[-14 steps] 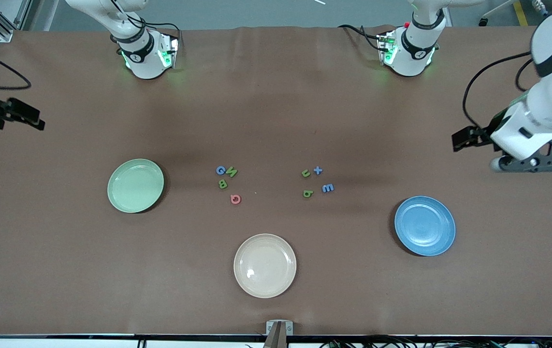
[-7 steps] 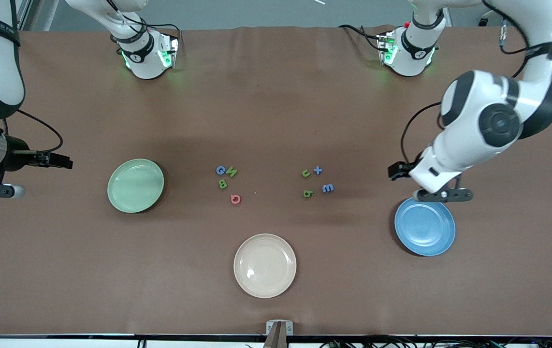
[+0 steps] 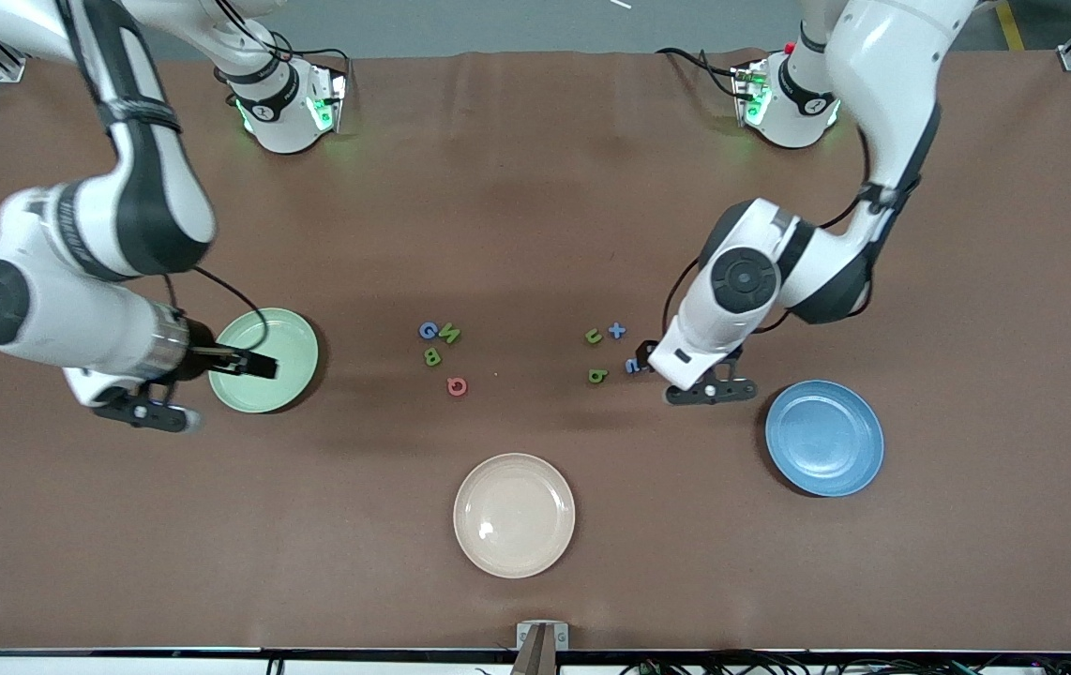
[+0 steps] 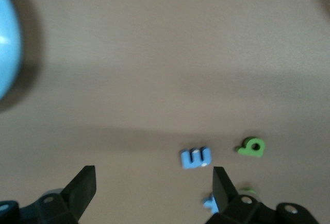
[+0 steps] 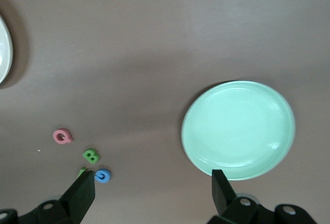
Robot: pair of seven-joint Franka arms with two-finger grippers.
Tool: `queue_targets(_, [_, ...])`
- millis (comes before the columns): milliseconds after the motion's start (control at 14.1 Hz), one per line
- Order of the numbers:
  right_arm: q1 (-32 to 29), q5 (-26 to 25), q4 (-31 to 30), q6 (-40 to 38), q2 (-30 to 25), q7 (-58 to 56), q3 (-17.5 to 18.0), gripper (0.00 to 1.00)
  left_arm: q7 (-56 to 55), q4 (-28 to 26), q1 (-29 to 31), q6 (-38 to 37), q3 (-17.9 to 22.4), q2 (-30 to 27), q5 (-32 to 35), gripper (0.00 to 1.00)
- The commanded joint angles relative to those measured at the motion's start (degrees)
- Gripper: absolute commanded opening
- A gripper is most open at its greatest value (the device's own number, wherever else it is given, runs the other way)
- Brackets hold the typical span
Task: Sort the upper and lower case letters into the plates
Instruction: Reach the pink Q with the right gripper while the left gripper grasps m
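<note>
Letters lie unsorted: blue m (image 4: 196,158) sits just ahead of the spread, empty left gripper (image 4: 153,183), ready for picking, while the spread right gripper (image 3: 252,365) hovers over the mint plate (image 3: 284,328).

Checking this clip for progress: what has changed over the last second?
Both arms swung in from the table's ends. The left gripper, open, now hangs over the blue m among the small letters; the right gripper, open, is over the mint green plate. Nothing is held. Letters and all three plates stayed put.
</note>
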Motion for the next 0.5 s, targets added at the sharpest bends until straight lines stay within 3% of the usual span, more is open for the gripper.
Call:
queue_targets(0, [4.0,1.6,0.2,3.7,3.1,6.1,-0.5,1.00,-2.1,0.3,-1.1,3.8,0.1,3.1,1.2,0.97])
queue_targets(426, [10.8,1.6,0.2,15.1,11.1,11.5,-0.5,1.00,-7.5,-1.9,-2.4,10.5,0.2,7.1,1.2,0.93])
